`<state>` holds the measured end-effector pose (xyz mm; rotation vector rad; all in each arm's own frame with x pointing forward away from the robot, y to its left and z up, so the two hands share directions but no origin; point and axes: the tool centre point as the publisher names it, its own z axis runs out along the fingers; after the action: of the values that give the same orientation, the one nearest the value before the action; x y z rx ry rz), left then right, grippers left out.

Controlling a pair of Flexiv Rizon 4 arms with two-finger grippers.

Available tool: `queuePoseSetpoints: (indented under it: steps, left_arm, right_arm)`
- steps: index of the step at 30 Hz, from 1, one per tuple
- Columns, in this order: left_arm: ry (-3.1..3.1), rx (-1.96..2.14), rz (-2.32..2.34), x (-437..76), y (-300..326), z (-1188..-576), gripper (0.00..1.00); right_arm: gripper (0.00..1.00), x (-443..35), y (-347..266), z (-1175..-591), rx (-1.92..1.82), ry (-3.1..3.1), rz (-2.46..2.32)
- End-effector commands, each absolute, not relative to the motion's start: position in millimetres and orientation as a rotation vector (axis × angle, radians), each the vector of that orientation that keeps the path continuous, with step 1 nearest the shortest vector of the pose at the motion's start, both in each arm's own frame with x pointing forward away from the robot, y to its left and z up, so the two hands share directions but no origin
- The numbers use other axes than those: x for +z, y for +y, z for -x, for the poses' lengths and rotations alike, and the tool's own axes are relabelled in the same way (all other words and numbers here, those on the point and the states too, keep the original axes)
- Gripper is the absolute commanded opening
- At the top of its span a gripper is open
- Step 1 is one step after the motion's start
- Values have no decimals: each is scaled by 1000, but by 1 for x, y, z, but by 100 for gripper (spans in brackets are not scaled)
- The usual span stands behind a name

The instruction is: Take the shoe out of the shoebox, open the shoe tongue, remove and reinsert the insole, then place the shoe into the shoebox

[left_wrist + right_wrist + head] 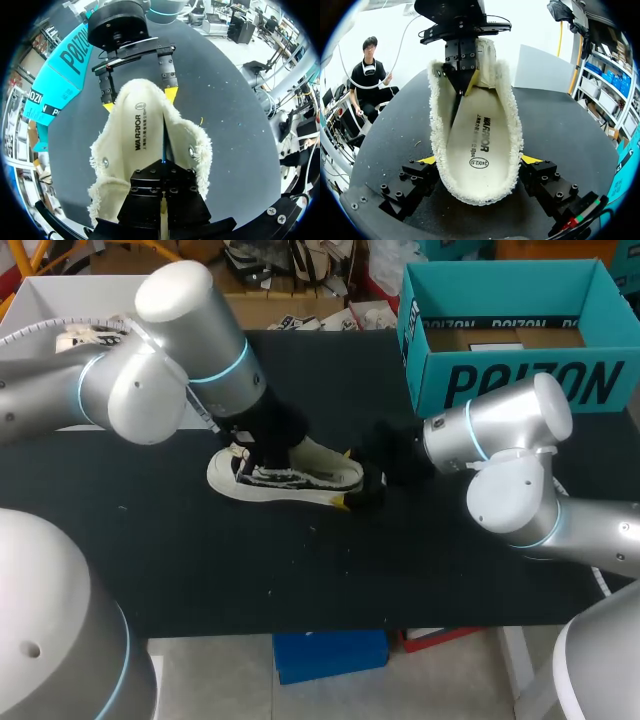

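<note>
Black tabletop (pixel 300 570), with the shoe (pixel 300 478) sitting on its sole mid-table, well apart from the open teal shoebox (pixel 520 385) at the far right. My right gripper (pixel 479 160) clamps the back of it from both sides. My left gripper (pixel 466 82) is down inside toward the toe, fingers squeezed together on what looks like the insole (pixel 477 135) edge. So I'd call this the insole step, though I can't tell if it's going out or back in. Next move needs a firm right-hand hold while the left works the insole lengthwise. The fleecy lining (pixel 436 125) could snag it. My right gripper sits between shoe and box.
</note>
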<state>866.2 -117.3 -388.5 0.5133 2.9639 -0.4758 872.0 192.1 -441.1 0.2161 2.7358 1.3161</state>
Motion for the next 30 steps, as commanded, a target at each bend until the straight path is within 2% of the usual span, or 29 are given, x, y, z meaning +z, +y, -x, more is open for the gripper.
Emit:
queuePoseSetpoints:
  steps: [1,30]
  left_arm:
    - [2957,-501,-513,-384,-112,-866,0]
    - [2949,-589,-502,-363,-110,-872,0]
  right_arm:
    - [0,-443,193,-873,1312,2738,-218]
    - [0,-443,193,-873,1312,2738,-218]
